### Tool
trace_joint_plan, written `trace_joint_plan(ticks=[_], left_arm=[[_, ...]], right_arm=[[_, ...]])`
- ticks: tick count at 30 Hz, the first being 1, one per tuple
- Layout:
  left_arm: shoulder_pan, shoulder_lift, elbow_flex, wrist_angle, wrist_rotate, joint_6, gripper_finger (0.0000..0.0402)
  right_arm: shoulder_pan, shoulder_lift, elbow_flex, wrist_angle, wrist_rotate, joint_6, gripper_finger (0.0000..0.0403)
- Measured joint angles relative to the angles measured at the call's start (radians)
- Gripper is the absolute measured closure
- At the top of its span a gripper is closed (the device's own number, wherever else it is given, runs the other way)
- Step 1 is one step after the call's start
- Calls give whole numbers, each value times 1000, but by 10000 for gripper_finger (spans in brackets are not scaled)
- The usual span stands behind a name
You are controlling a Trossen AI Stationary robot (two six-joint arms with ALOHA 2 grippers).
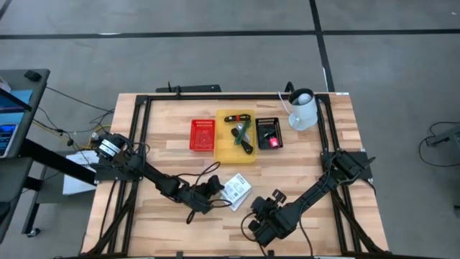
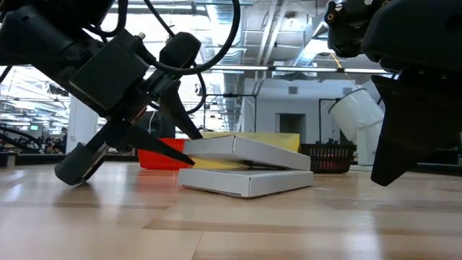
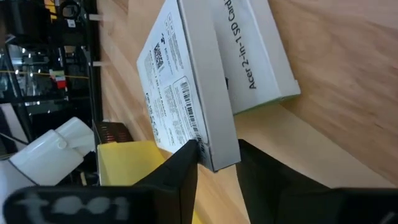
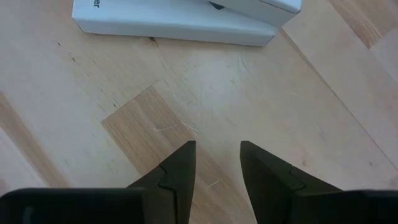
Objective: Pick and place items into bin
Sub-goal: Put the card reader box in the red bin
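Step in hand, as I judge it: lift the upper white box (image 1: 238, 186) off the lower white box (image 2: 245, 180) and carry it to the yellow bin (image 1: 227, 147). Left gripper (image 3: 214, 163) has its jaws pinched on the near edge of the upper box; left wrist view shows one dark finger (image 3: 180, 165) on the printed barcode face and the other on the opposite face, so jaws are narrowed onto the box's thickness, gripping it. Low view shows that box tilted, its far end resting on the lower one, the gripped end raised off the worktop (image 1: 180, 230). To do it well: the bite is only on an edge near a corner, so I'd lift slowly and straight up, keep the box from swinging or peeling out, and watch that the lower box doesn't drag along. Then travel toward the bin at the back middle of the worktop, clear its wall, release low inside. Bin already holds green-and-black tools (image 1: 243, 135); red basket (image 1: 202, 134) and black basket (image 1: 269, 133) flank it, so aim matters. Right gripper (image 4: 217, 163) hovers over bare wood just beside the boxes, jaws partly open, holding nothing, touching nothing; keep it clear of the left arm's path.
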Motion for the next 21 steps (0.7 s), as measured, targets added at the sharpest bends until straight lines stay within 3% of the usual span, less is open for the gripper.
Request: trace_joint_plan(ticks=[21], left_arm=[[-40,2,-2,3,-199,-32,348]], right_arm=[[0,0,0,3,0,0,282]])
